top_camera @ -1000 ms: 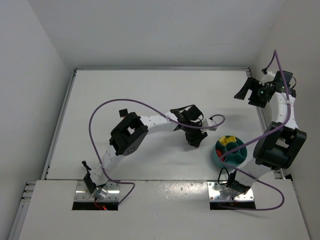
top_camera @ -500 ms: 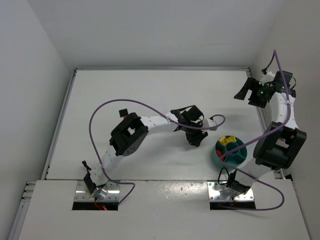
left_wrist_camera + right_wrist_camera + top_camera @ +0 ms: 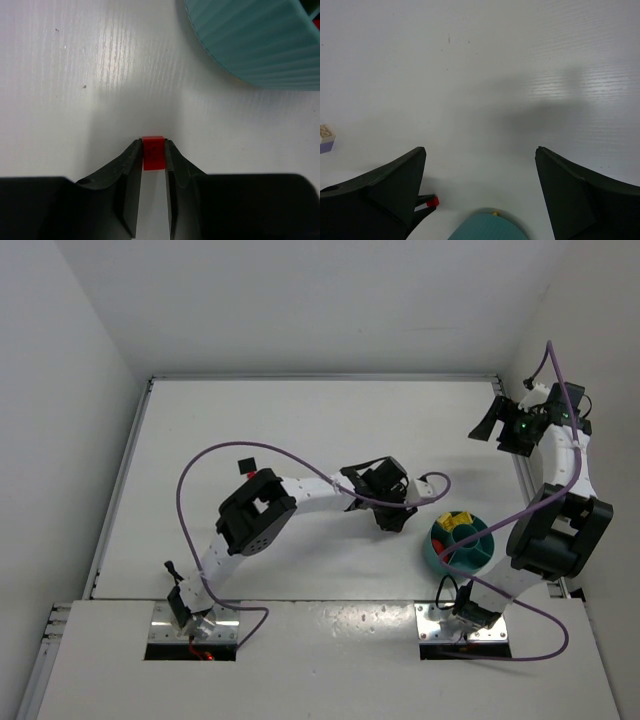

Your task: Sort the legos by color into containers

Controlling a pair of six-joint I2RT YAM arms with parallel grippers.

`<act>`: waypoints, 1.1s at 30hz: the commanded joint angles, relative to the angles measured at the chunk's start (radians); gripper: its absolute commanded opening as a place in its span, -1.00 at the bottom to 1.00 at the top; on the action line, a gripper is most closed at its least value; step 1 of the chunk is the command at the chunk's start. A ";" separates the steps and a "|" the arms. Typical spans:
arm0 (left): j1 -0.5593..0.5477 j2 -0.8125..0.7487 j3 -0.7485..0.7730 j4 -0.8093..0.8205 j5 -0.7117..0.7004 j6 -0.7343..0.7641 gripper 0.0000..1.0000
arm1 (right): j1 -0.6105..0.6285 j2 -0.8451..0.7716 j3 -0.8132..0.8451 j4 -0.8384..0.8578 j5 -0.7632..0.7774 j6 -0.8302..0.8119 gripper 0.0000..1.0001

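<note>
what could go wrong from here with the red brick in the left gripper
The left gripper pinches the red brick only at its very fingertips, so the brick may slip or twist out on lifting. The teal bowl sits close ahead with its ribbed wall facing the gripper; a low carry could bump that wall instead of clearing the rim.

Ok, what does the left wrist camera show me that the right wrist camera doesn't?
Only the left wrist: the left gripper closed on both sides of the red brick, with the ribbed outer wall of the teal bowl close by.
Only the right wrist: the right gripper wide open and empty above the table, and a lavender brick at the left edge.
Both: the red brick and part of the teal bowl, though the right wrist shows them only small, at its bottom edge.
</note>
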 commanded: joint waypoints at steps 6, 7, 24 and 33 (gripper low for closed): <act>-0.052 0.035 -0.150 -0.103 -0.123 0.009 -0.66 | -0.003 -0.042 0.011 0.020 -0.009 0.001 0.82; -0.052 0.025 -0.160 -0.103 -0.114 0.009 -0.70 | -0.003 -0.051 0.011 0.020 -0.020 0.001 0.82; 0.039 -0.464 -0.332 -0.061 0.026 -0.014 -0.89 | -0.003 -0.018 0.084 0.031 -0.092 0.050 0.82; 0.048 -0.611 -0.283 -0.081 0.177 -0.025 -0.89 | 0.007 -0.018 0.028 0.115 -0.196 0.156 0.76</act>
